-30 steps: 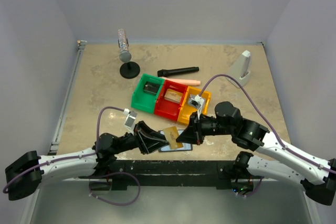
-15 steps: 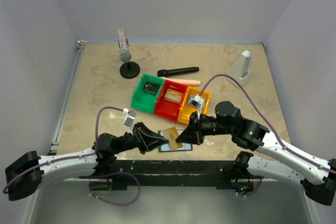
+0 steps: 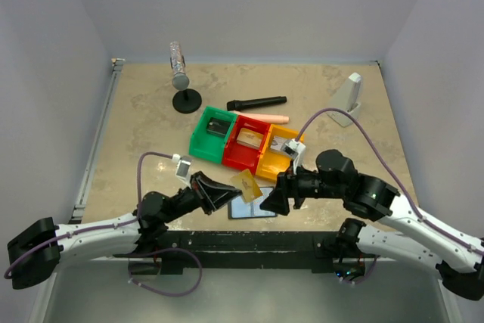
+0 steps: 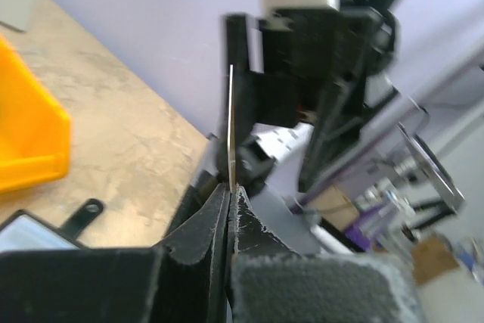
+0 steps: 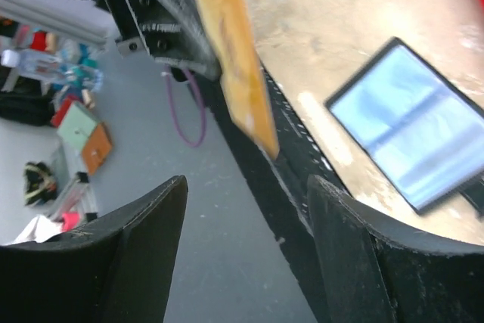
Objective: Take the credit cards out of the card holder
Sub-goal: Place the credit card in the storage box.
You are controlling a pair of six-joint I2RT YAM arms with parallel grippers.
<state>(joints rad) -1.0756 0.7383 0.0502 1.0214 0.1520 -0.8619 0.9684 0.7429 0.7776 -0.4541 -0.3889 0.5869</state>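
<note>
The card holder (image 3: 254, 209) lies open on the table near the front edge, its bluish-grey inside up; it also shows as the card holder (image 5: 412, 138) in the right wrist view and, with its black tab, as the card holder (image 4: 34, 234) in the left wrist view. My left gripper (image 3: 233, 190) is shut on a gold credit card (image 3: 246, 184), held above the holder's left end. The card (image 4: 231, 122) stands edge-on from the closed left gripper (image 4: 229, 189). My right gripper (image 3: 270, 202) is open just right of the card (image 5: 234, 51), apart from it. Between the fingers of the right gripper (image 5: 246, 194) there is nothing.
A green bin (image 3: 201, 141), a red bin (image 3: 233, 158) and a yellow bin (image 3: 266, 169) stand in a row behind the holder, each with small items. Further back lie a black stick (image 3: 257, 102), a pink stick (image 3: 266, 117), a silver cylinder on a black stand (image 3: 180, 73) and a white object (image 3: 349, 97).
The right gripper opened, let go of the gold card and drew back to the right. The left gripper shut on the card and now holds it alone, at about the same height.
</note>
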